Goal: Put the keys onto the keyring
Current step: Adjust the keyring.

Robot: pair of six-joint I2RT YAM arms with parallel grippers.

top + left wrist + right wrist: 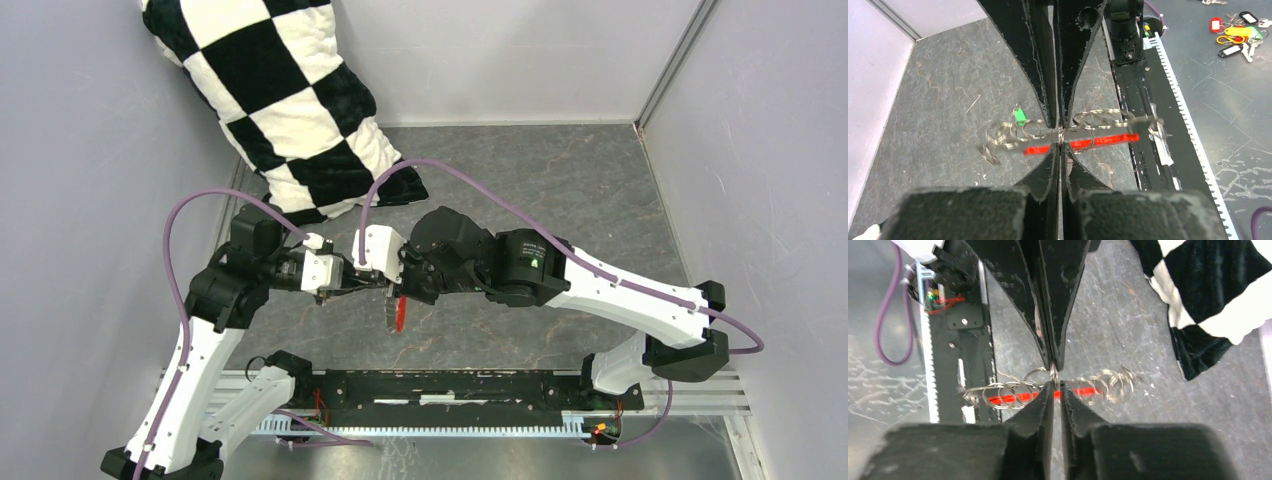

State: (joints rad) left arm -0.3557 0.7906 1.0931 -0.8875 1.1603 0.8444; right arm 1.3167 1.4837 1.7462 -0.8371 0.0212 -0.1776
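A checkered cushion [290,110] rests on the table [560,180] beyond the keyring [1103,140].

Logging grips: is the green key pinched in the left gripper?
No, the green key is beside the left gripper, which pinches the keyring.

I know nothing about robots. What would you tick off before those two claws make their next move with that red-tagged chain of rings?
1. Left gripper shut on the keyring: ok.
2. Right gripper shut on the keyring too: ok.
3. Red tag in view of both wrist cameras: ok.
4. Green-headed key threaded onto a ring: cannot tell.
5. A ring's coil spread open for threading: cannot tell.
6. Checkered pillow clear of both grippers: ok.
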